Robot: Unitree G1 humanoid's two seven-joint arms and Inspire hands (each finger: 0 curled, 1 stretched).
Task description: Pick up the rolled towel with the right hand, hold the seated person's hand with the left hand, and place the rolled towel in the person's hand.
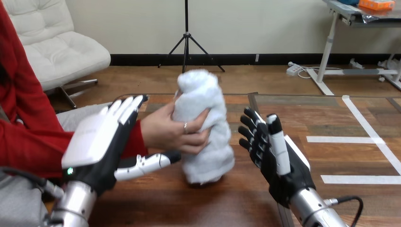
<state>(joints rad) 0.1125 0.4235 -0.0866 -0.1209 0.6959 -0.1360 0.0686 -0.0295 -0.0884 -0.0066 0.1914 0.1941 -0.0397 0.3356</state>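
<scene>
The wooden counter [213, 203] carries the rolled towel [208, 94], which stands on end with its long axis upright and its top leaning slightly toward the view's left. Its base rests on the counter between the two robot hands.

The left hand [97, 137] is spread wide with its fingers straight. It lies along the red sleeve at the person's wrist, and its thumb [146, 163] reaches underneath. It does not grip the wrist, since nothing is visibly curled round it.

The right hand [272, 151] is open and empty, just to the right of the towel and apart from it, with its palm turned toward the roll.

The person's hand [170, 132] wraps the towel's middle from the left side.

The towel lies directly left of the right hand, which is the nearer of the two to its free side. With the roll in the person's grasp, the placing looks done, and what remains is probably for both hands to draw clear.
</scene>
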